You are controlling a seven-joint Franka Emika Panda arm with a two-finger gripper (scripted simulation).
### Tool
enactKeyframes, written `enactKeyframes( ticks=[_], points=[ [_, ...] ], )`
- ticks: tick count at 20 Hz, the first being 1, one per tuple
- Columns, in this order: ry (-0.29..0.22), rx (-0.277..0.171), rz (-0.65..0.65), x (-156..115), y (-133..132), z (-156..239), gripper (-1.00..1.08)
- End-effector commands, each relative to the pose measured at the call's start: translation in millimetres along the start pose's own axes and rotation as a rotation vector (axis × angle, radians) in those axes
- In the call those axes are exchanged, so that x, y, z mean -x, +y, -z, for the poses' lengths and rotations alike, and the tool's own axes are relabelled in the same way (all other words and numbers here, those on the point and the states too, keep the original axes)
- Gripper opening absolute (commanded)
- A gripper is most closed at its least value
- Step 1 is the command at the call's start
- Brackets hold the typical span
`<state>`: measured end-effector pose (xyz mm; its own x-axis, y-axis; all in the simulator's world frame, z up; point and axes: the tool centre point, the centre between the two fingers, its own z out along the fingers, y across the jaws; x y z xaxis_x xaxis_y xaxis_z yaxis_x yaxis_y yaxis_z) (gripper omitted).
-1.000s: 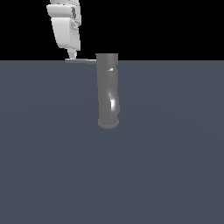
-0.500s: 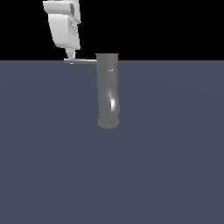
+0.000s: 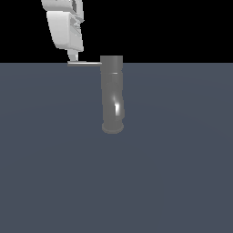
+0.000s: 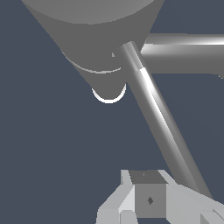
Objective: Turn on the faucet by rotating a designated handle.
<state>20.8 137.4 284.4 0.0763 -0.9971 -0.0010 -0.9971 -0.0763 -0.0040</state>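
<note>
Grey table (image 3: 173,182), bare apart from faucet (image 3: 112,95) upright mid-scene. White claw (image 3: 73,58) above handle (image 3: 84,64) tip, at exterior view's left of faucet top. Touching or just beside; probably placed for leverage to push. Claw spread: cannot tell.

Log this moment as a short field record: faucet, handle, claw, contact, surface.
faucet: tall grey cylinder, upright with a slight bend, on a wider round foot
handle: thin grey rod sticking sideways from the faucet top toward the exterior view's left
claw: white, above the handle's free end
contact: claw tip at the handle's outer end; actual touch cannot be confirmed
claw state: open or shut cannot be told
surface: flat dark blue-grey floor
</note>
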Motion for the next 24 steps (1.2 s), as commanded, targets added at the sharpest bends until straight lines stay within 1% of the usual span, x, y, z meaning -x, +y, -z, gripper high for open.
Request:
enactKeyframes(
  ticks=[1,9,11,24],
  points=[
    [0.001,0.004,0.002,0.6,8.8,-0.1,-1.0],
    [0.001,0.004,0.001,-1.1,30.0,0.2,-1.0],
    [0.002,0.0,0.0,-1.6,25.9,0.2,-1.0],
    [0.002,0.002,0.001,-36.5,58.3,0.4,-1.0]
  ],
)
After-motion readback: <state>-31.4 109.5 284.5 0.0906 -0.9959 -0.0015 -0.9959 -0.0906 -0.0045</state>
